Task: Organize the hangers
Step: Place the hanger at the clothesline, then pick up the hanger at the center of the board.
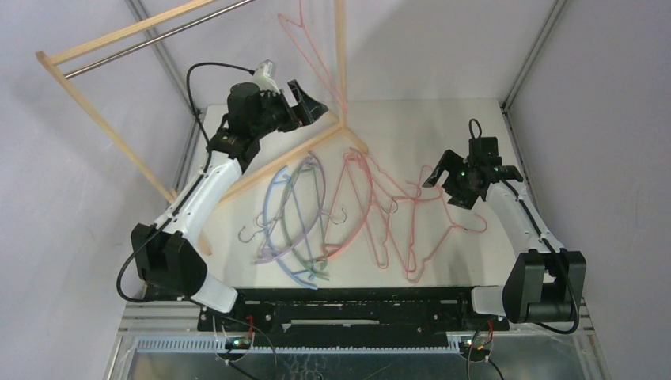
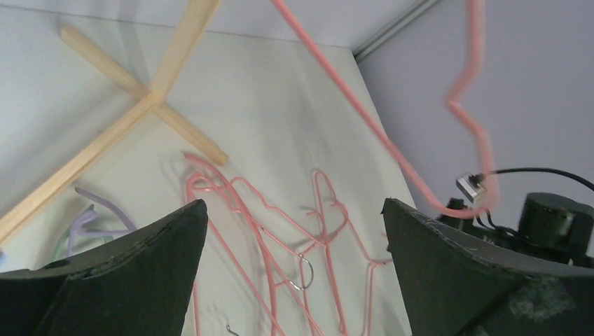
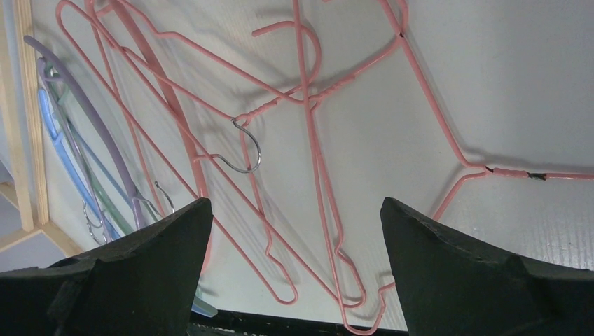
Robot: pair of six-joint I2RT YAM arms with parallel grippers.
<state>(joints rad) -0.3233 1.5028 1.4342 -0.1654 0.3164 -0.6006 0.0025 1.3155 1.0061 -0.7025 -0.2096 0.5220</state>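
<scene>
Pink-red wire, bent into a thin triangle, forms one wire hanger (image 2: 350,96) that hangs in the air beside the upright post of the rack (image 1: 103,124); its top runs out of view. The rack is light, square-section wood, and carries a smooth metal rod (image 1: 158,38).

Left gripper (image 2: 294,210): raised near the back of the table (image 1: 427,127), close to the hanging wire. The two matte black fingers stand fully spread and grip nothing. The lower corner of the hanging wire lies near one finger; whether it touches cannot be told.

Right gripper (image 3: 295,206): held low over the right half of the table. Its fingers are also spread wide, with nothing between them.

The other hangers lie flat on the white table between the two arms:
- Centre-left, by the rack's foot: the curved hangers (image 1: 293,214), thicker and rounded, in lilac, green and blue, overlapping in a loose pile.
- Centre: a thick pink arc (image 3: 183,133), lying across its neighbours.
- Centre-right, below the right gripper: several wire hangers (image 3: 308,96), thin, angular, with twisted necks, tangled over one another.

A bright steel hook (image 3: 258,150) shows among the wires.
</scene>
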